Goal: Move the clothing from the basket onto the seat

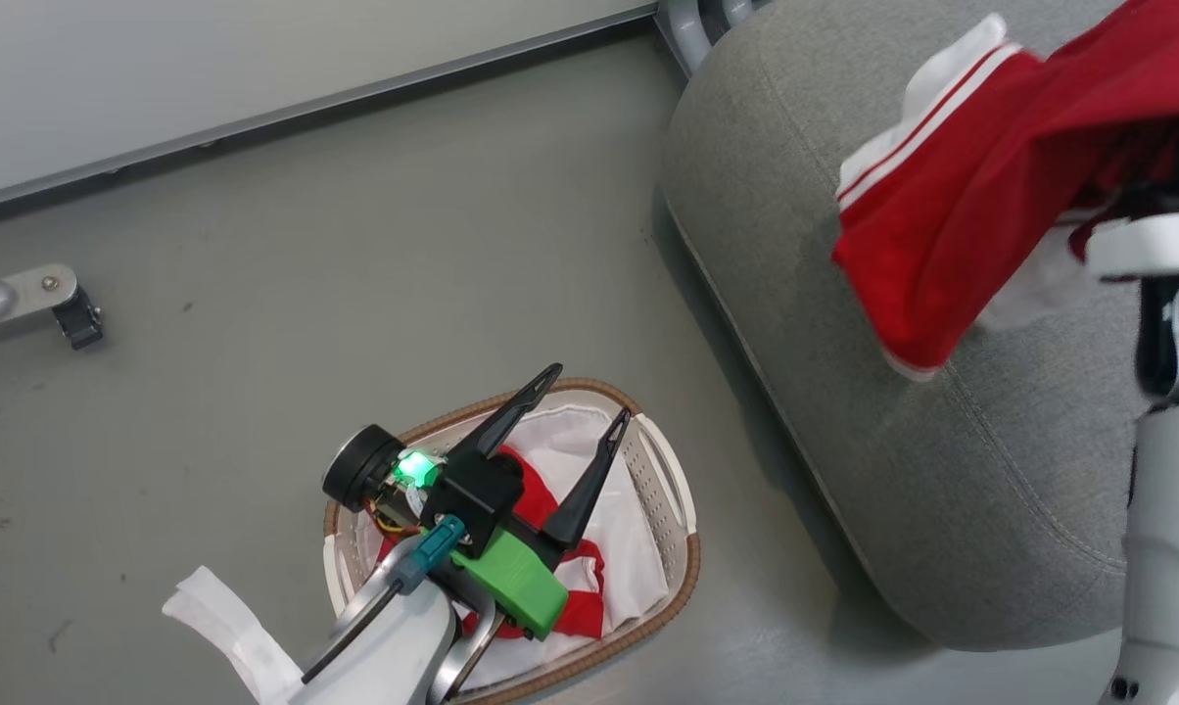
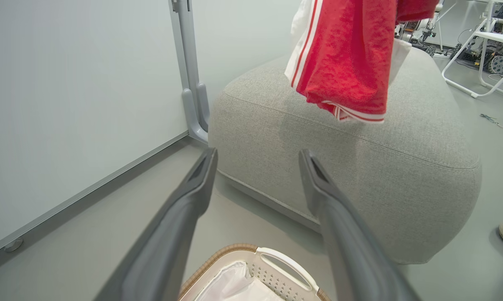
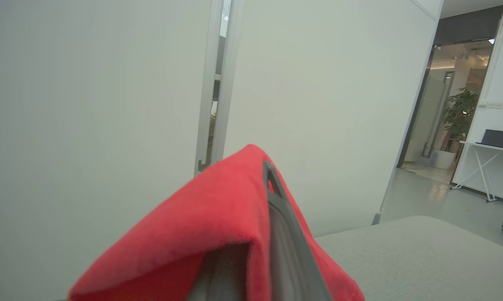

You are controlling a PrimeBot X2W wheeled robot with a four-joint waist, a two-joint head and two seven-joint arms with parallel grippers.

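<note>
Your right gripper (image 3: 271, 179) is clenching a red, white-trimmed jersey (image 1: 981, 186) over the grey woven seat (image 1: 873, 470) at two o'clock; your left gripper (image 1: 588, 394) is hovering released above the cream oval basket (image 1: 660, 490) at six.

Red clothing (image 3: 209, 234) draped over gripper (image 3: 266, 175), seemingly pinched, seat (image 3: 422, 259) beyond

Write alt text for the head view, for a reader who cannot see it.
A red-and-white garment hangs in the air above a big grey seat at the upper right. At bottom centre, the open left gripper hovers over a cream laundry basket on the floor, with more red clothing on its white liner.
</note>
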